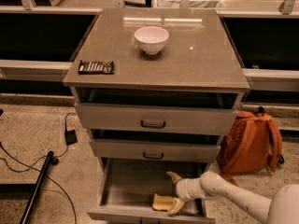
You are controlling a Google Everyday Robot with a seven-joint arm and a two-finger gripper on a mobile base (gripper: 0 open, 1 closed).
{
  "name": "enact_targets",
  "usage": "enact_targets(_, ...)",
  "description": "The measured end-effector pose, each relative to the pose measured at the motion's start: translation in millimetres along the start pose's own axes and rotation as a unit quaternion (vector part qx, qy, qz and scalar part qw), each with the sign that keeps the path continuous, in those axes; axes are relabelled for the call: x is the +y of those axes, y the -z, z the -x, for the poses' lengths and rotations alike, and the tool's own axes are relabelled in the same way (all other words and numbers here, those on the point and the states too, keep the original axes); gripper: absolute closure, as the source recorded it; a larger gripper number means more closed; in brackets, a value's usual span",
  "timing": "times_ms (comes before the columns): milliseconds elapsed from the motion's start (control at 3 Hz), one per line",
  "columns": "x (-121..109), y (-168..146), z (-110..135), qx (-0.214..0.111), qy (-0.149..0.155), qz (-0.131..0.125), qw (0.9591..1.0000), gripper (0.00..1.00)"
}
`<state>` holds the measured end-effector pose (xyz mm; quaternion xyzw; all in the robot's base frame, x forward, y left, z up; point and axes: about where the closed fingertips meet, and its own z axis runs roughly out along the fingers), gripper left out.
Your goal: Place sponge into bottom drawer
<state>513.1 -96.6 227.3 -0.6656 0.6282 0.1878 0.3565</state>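
The bottom drawer (122,185) of the grey cabinet is pulled out. The pale yellow sponge (161,202) lies on its floor near the front right. My gripper (174,191) reaches into the drawer from the right. It is open, with one fingertip (173,176) toward the back and the other (177,206) right next to the sponge. The sponge is not between the fingers.
A white bowl (151,39) and a dark candy bar wrapper (96,67) sit on the cabinet top (196,64). The two upper drawers (153,123) stand slightly ajar. An orange backpack (250,141) leans at the right. Cables and a dark pole (39,183) lie on the floor at left.
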Motion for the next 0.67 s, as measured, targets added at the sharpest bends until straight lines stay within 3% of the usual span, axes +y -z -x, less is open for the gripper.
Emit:
enact_targets(333,4.1,4.2,2.4,0.023,-0.015,0.021,0.9994,0.00)
enact_targets(667,6.4,4.3,3.0,0.026,-0.025,0.026,0.9990,0.00)
